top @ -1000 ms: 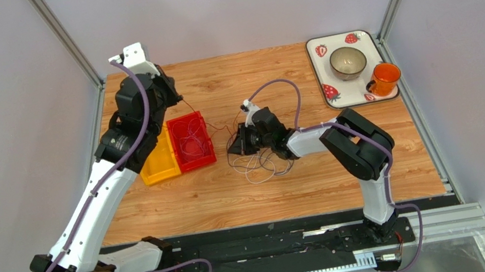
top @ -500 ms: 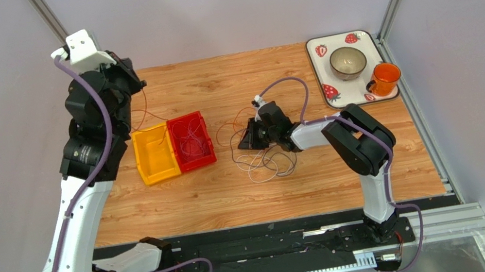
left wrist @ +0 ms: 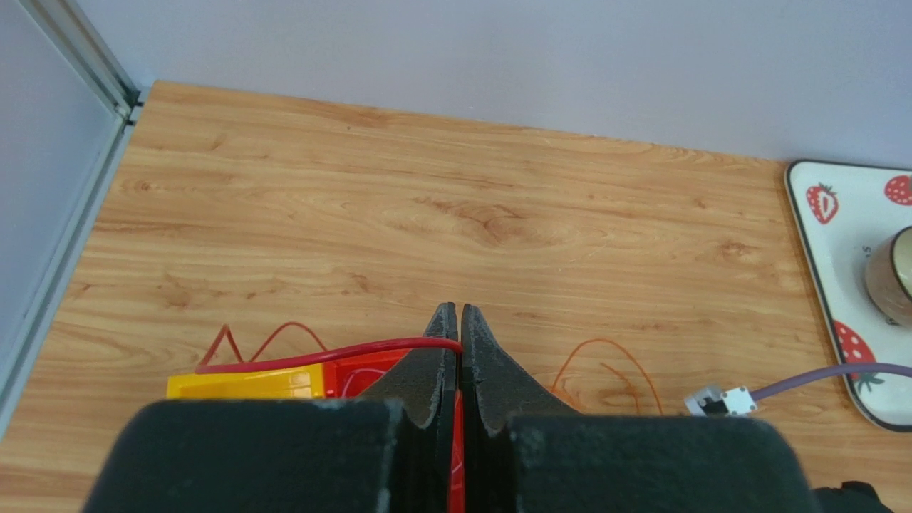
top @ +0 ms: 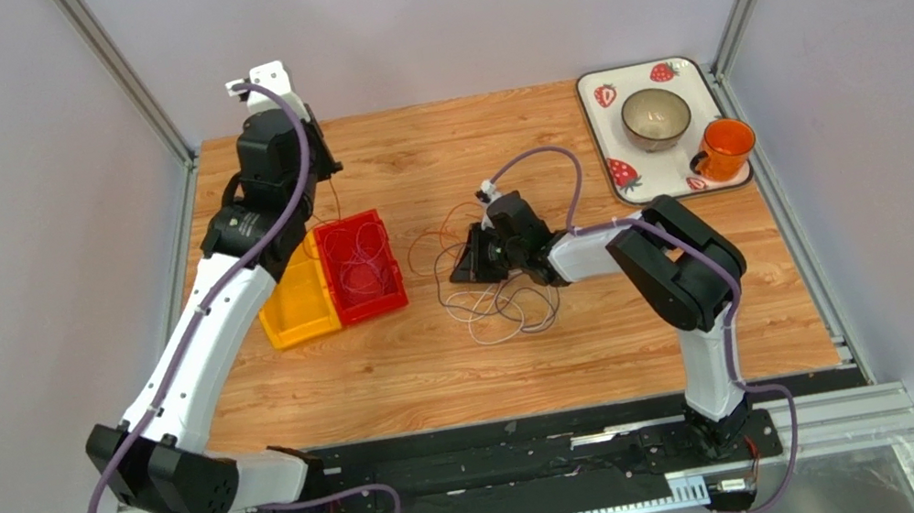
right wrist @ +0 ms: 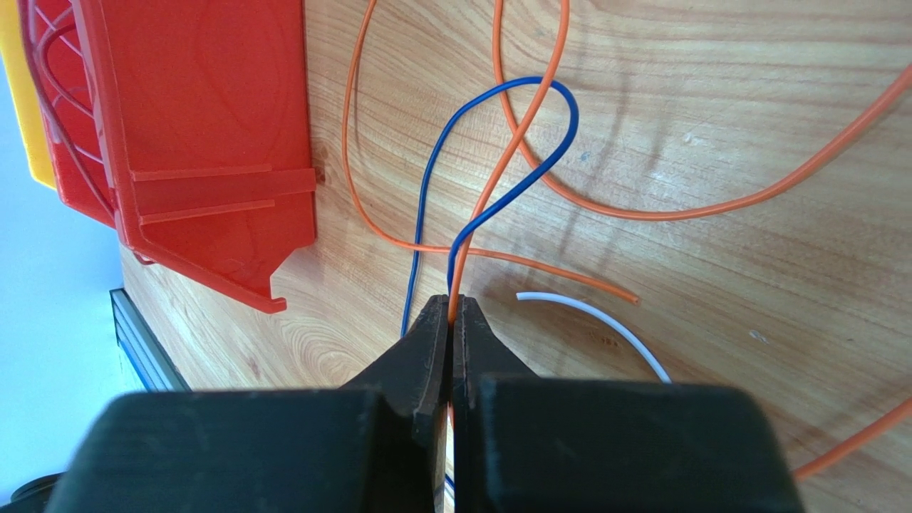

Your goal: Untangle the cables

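clamped on thin cables, above and beside the red bin

shows several very thin, limp strands, all in loose loops: a red cable (left wrist: 321,356), an orange cable (right wrist: 561,43), a blue cable (right wrist: 420,214) and a white cable (right wrist: 599,314). traces the red cable from inside the red bin (top: 360,266) up over its rim. presses the left gripper (left wrist: 458,321) fully together on that red cable, raised above the red bin's far edge. holds the right gripper (right wrist: 450,310) just as tightly together, low over the wooden table (top: 440,371) just right of the red bin, pinched on the orange cable. cannot tell whether the blue cable, running into the same closed tips, is caught as well. places the white cable flat on the wood on the side of those tips away from the red bin, its end near them but not touching. spreads the other orange loops over the table right of the red bin, around the right gripper.
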Action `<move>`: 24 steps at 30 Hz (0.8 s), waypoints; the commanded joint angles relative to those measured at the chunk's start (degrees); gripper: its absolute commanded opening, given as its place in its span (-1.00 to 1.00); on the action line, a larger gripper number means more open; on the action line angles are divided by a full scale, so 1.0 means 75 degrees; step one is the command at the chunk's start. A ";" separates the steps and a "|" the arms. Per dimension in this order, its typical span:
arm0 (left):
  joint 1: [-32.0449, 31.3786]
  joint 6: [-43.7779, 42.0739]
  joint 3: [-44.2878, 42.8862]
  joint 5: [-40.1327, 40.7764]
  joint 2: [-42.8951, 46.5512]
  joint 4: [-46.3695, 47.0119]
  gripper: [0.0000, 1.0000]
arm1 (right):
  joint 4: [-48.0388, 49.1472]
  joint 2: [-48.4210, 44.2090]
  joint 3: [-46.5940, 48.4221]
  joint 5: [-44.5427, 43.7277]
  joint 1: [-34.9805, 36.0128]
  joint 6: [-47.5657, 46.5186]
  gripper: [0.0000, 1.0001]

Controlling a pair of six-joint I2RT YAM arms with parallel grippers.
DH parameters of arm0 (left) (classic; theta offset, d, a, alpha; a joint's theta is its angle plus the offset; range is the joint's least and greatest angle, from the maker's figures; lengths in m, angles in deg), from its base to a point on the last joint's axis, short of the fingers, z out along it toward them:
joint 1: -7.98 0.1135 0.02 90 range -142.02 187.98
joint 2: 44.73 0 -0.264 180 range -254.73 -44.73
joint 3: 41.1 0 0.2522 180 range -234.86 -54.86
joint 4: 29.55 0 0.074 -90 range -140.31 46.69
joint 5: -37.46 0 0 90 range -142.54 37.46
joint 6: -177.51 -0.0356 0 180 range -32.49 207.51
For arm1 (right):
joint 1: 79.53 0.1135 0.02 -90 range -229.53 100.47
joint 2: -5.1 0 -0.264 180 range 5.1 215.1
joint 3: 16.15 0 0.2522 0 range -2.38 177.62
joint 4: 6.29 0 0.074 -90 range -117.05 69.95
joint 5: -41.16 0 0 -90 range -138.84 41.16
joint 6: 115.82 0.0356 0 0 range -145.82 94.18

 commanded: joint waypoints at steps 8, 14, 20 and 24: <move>0.0104 0.0462 0.0940 0.0074 -0.0187 0.0554 -1.00 | 0.0121 0.0034 0.0236 0.0268 -0.0155 0.0155 -1.00; 0.0104 0.0661 0.1469 -0.0161 -0.0409 0.0789 -1.00 | 0.0192 0.0092 0.0224 0.0362 -0.0202 0.0214 -1.00; 0.0104 0.0767 0.1399 -0.0711 -0.0784 0.0859 -1.00 | 0.0203 0.0128 0.0236 0.0408 -0.0225 0.0249 -1.00; 0.0104 0.0779 0.1341 -0.1367 -0.0960 0.0976 -1.00 | 0.0215 0.0163 0.0271 0.0444 -0.0225 0.0284 -1.00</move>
